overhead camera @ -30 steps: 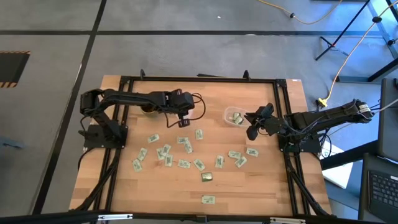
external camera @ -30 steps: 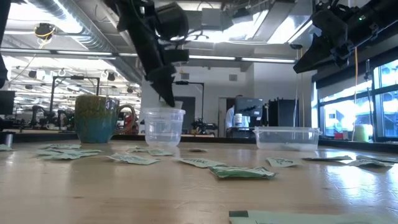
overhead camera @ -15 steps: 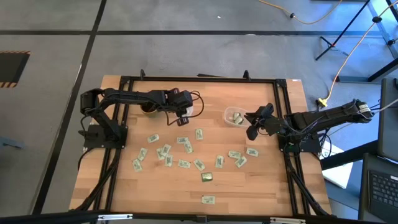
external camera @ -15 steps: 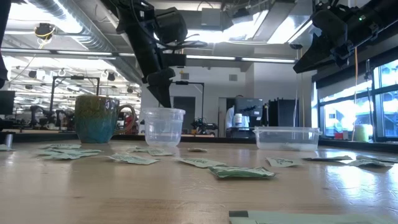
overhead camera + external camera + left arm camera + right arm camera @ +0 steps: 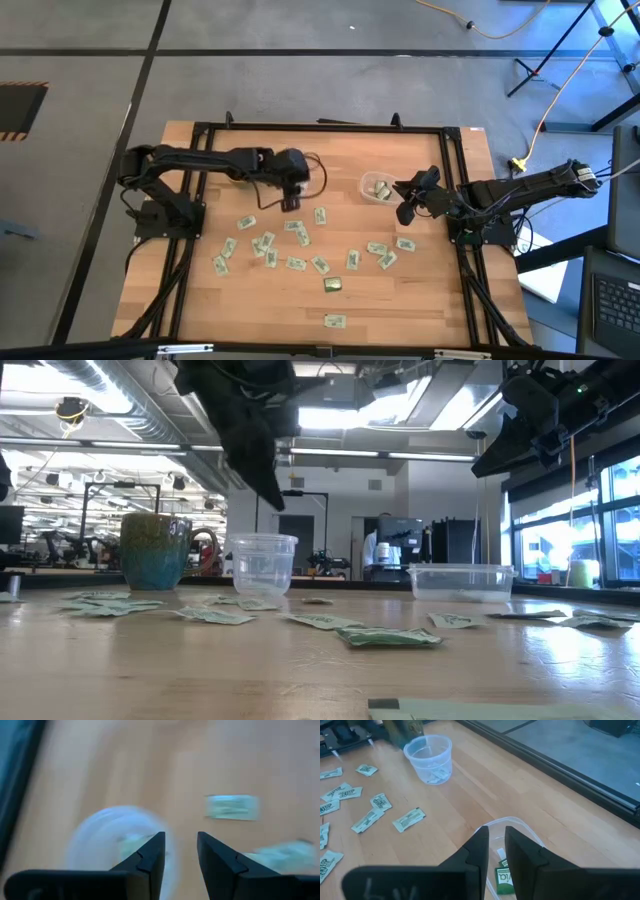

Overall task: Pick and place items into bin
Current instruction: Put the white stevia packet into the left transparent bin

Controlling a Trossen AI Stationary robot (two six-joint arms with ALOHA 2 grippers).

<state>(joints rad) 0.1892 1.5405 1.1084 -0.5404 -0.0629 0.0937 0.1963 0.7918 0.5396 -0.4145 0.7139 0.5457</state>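
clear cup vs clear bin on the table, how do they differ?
Shape: the clear cup is round and about as tall as it is wide; the clear bin is low, wide and rectangular.
Place: the cup sits on the left arm's side, beside a green mug; the bin sits on the right arm's side, below the right gripper.
Shared: both are transparent, upright, open-topped, and hold packets.

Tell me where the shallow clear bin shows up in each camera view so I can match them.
High view: clear bin right of centre, toward the table's far edge.
Low view: right of centre, at the far side of the table.
Left wrist view: not in it.
Right wrist view: low in the picture, near its middle.
Shared landmark: the clear cup standing nearby.
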